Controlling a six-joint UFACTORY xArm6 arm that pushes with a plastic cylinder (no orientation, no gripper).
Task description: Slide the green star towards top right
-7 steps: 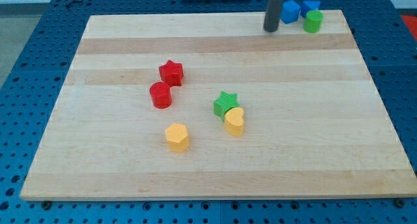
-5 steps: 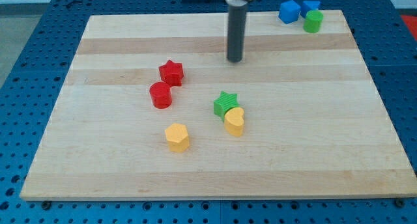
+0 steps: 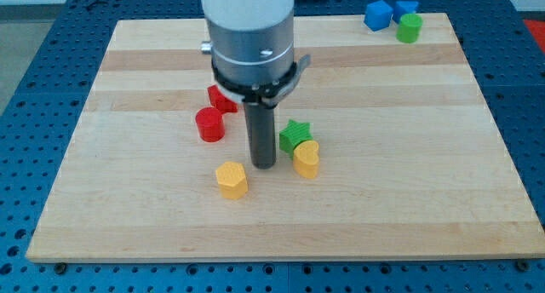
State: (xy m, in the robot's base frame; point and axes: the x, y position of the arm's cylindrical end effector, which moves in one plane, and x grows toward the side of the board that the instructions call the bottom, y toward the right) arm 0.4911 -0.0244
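Our arm carries no gripper, so nothing opens, closes or is held: we end in a straight dark rod, and our tip (image 3: 263, 164) rests on the wooden board (image 3: 409, 174). The tip touches no block that we can confirm. The green star (image 3: 295, 135) lies just beside the tip, toward the view's right and slightly toward the view's top. The yellow heart-shaped block (image 3: 306, 158) sits just to the view's right of the tip and touches the green star's lower edge. The yellow hexagonal block (image 3: 231, 179) lies near the tip, toward the view's lower left. The red cylinder (image 3: 209, 124) stands toward the view's upper left of the tip. Above it, the red star (image 3: 218, 97) is partly hidden behind our arm housing (image 3: 249, 37). Well apart from the tip, at the view's top right corner of the board, we see a blue cube, a blue triangular block and a green cylinder (image 3: 410, 27) grouped closely. The board rests on a blue perforated table (image 3: 51, 63).
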